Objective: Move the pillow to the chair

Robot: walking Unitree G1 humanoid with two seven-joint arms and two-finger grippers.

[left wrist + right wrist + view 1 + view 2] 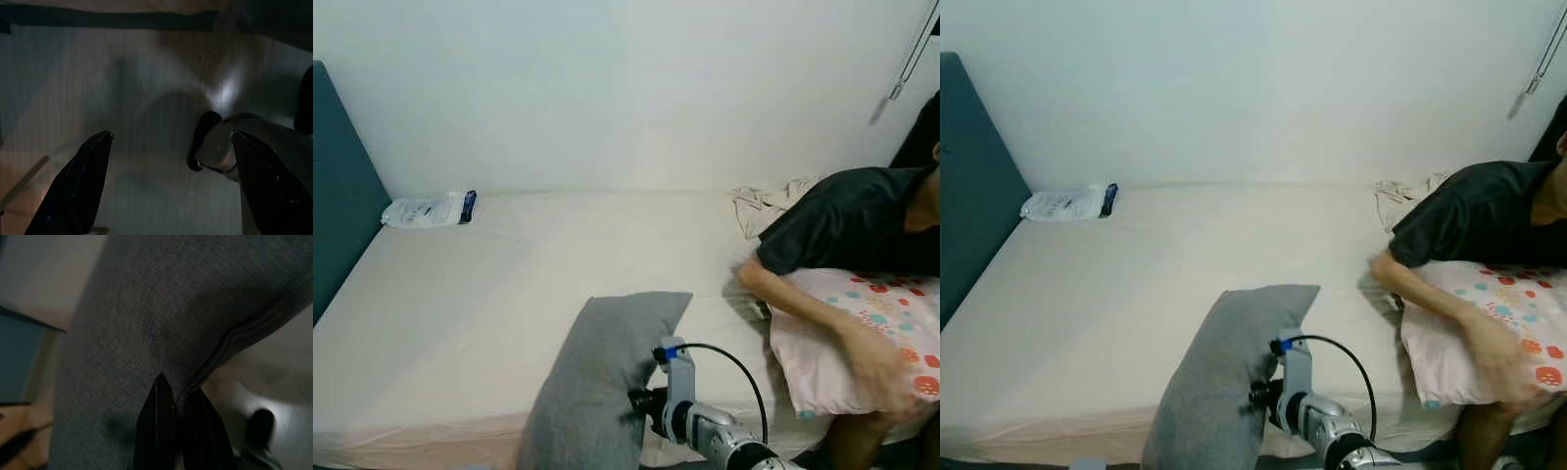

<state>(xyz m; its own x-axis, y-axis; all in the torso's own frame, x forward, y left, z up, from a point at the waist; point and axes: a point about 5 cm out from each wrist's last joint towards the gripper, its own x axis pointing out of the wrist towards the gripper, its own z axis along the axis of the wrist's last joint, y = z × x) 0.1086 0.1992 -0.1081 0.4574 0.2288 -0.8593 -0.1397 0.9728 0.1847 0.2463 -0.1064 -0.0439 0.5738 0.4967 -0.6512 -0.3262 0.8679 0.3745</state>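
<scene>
A grey pillow [597,382] hangs over the bed's front edge, its top corner held clear of the mattress. My right gripper [641,401] is shut on the pillow's right edge, and in the right wrist view its black fingers [161,431] pinch the grey fabric [161,333] beside the seam. In the left wrist view, my left gripper [171,181] hangs open over dim floor, nothing between its fingers.
The bed [509,284] has a cream sheet and a teal headboard [337,186] at the left. A white packet [429,210] lies at its far corner. A person in a dark shirt [857,220] leans over a patterned pillow [871,333] at the right.
</scene>
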